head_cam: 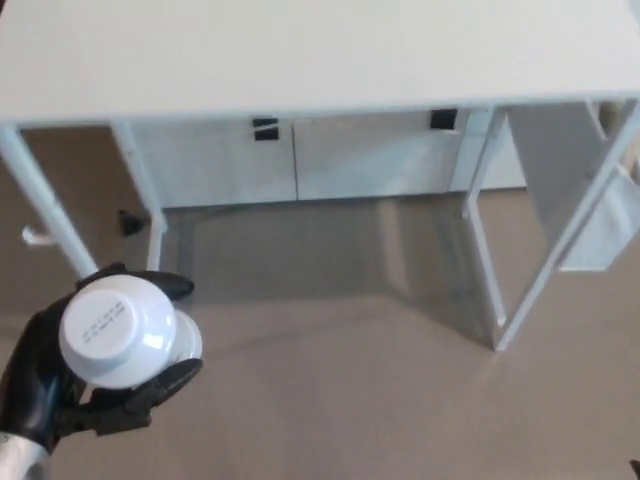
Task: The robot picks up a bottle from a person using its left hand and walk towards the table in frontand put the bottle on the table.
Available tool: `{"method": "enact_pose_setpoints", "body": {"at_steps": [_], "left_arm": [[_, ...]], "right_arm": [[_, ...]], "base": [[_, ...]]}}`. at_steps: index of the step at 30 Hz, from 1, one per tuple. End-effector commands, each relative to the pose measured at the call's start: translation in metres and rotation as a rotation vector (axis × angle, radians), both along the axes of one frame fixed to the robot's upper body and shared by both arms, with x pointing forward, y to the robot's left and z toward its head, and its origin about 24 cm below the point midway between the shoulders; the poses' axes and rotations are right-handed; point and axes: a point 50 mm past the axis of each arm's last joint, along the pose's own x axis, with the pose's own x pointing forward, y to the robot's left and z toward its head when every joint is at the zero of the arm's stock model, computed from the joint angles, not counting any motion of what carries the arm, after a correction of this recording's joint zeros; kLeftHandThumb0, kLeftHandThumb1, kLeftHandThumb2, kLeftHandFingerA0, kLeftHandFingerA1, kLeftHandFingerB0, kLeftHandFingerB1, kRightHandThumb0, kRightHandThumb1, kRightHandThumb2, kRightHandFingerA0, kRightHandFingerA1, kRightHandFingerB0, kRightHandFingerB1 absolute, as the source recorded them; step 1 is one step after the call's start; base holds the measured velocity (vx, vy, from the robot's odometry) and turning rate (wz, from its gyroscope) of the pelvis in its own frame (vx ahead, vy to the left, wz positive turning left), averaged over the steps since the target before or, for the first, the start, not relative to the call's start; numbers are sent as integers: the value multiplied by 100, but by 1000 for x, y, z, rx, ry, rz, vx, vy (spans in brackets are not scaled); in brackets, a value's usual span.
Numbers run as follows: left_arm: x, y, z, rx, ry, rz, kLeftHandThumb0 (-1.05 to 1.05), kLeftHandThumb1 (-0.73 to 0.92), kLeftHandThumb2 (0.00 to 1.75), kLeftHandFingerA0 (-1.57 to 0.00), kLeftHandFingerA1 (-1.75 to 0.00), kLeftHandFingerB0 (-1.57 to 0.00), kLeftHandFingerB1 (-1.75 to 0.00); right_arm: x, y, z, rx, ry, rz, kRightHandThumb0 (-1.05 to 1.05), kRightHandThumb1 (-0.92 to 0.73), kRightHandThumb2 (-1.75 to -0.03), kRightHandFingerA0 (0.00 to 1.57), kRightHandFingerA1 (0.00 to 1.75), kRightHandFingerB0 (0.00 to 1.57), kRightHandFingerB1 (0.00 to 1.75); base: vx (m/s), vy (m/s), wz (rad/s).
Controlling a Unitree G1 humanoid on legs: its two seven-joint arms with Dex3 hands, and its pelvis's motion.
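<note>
My left hand (55, 395) was clamped round a white bottle (118, 330), held low, short of the near edge of the table (320, 55). Raised too little, the bottle risked striking that edge and slipping.

A broad white surface (320, 50) runs across the far side, standing on thin white legs (45, 210) that slant down to a plain beige floor (380, 400). Behind the legs are low white cabinet doors (220, 160) with small black handles (266, 129). The light is soft and even, with a faint shadow underneath.
</note>
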Motion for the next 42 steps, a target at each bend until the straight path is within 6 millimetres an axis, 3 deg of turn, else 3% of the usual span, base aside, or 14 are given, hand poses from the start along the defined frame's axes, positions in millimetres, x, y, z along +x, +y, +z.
{"method": "enact_pose_setpoints", "body": {"at_steps": [1,5,6,12,13,17,19,20,22,33,35,37,38,42], "left_arm": [[2,1,6,-17,-21,-15,-11,79,65,-97,-136,-80,-80],[4,-2,10,-15,-34,-24,-12,79,65,-98,-133,-82,-81],[4,-1,12,-5,-37,-23,-13,79,65,-100,-132,-83,-82],[4,-4,21,-29,-66,-47,-12,80,65,-100,-133,-81,-84],[4,-5,26,-32,-84,-59,-12,80,65,-100,-132,-81,-84],[4,-9,37,-31,-108,-77,-12,80,66,-99,-133,-81,-82],[5,-13,46,-32,-139,-104,-11,80,68,-99,-133,-80,-82],[4,-15,49,-25,-148,-112,-11,79,69,-99,-132,-79,-83],[4,-16,53,-19,-162,-129,-9,80,70,-99,-132,-79,-84],[4,-33,68,14,-188,-185,-14,78,71,-99,-134,-81,-87],[9,-35,67,26,-171,-181,-17,79,70,-97,-137,-81,-89],[11,-36,67,49,-163,-177,-18,79,70,-98,-136,-81,-90],[16,-36,68,63,-156,-174,-19,79,66,-100,-136,-80,-89],[38,-38,71,92,-119,-174,-20,80,70,-96,-143,-79,-95]], "right_arm": [[-7,-6,-1,-10,23,-21,-52,-53,-84,60,60,38,49],[-7,-7,0,-14,24,-23,-53,-53,-85,59,60,38,50],[-7,-7,0,-20,24,-14,-46,-66,-60,66,47,46,38],[-8,-8,-1,-15,25,-19,-45,-65,-60,66,48,47,38],[-9,-8,-1,-7,21,-21,-50,-53,-84,57,59,40,51],[-9,-8,-1,-1,24,-29,-45,-65,-60,65,46,48,38],[-11,-8,-2,-13,30,-24,-50,-53,-85,62,61,42,51],[-11,-8,-2,-11,29,-25,-45,-65,-60,68,49,47,38],[-11,-8,-2,-10,28,-24,-45,-65,-59,68,48,47,39],[-13,-9,-2,-13,31,-22,-45,-65,-60,65,47,47,38],[-13,-9,-3,-12,38,-29,-51,-54,-84,57,57,40,50],[-14,-9,-3,-10,41,-31,-45,-65,-60,65,45,47,38],[-14,-9,-3,-10,41,-30,-51,-54,-83,57,57,41,50],[-15,-10,-3,-16,46,-26,-51,-54,-84,56,57,40,50]], "base": [[588,123,-24],[574,103,-1],[569,81,14],[582,-28,24],[507,-87,21],[465,-63,13],[440,-37,-9],[429,-23,-23],[423,-4,-23],[239,78,1],[181,54,2],[180,36,1],[3,-204,5],[-16,-298,12]]}}
